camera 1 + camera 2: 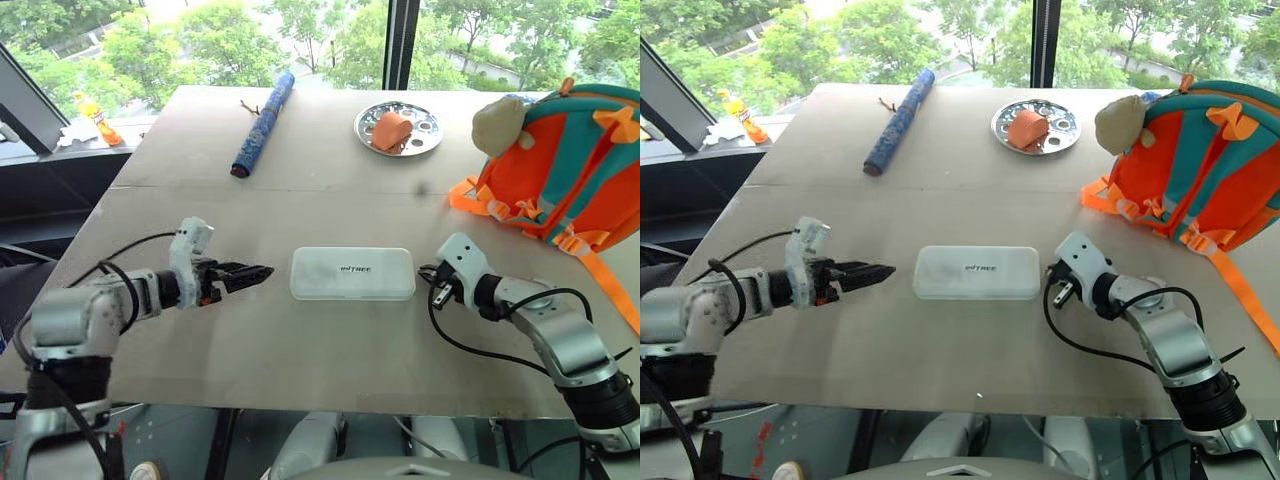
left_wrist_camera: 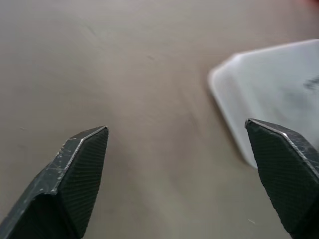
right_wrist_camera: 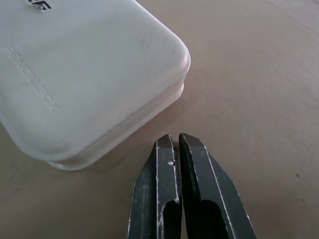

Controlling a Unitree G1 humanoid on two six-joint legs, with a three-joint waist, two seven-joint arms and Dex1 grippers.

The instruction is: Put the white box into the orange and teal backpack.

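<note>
Flat translucent-white plastic box (image 1: 352, 273) lies mid-surface, long axis left–right, between both tools: left tool (image 1: 262, 271), spread wide, empty; right tool (image 1: 432, 278), closed, empty, nearer.

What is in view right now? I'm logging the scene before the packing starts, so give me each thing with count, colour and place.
box: 1, translucent white, flat on the table's middle, between the two end effectors.
backpack: 1, orange and teal with a beige plush head, far right of the table.
plate: 1, silver, far side, left of the backpack, with an orange object on it.
pouch: 1, blue patterned, rolled, far left.
bottle: 1, orange, on the ledge left of the table.
table: 1, grey-brown.
left end effector: black fingers, open, left of the box.
right end effector: black fingers, shut, right of the box.
</note>
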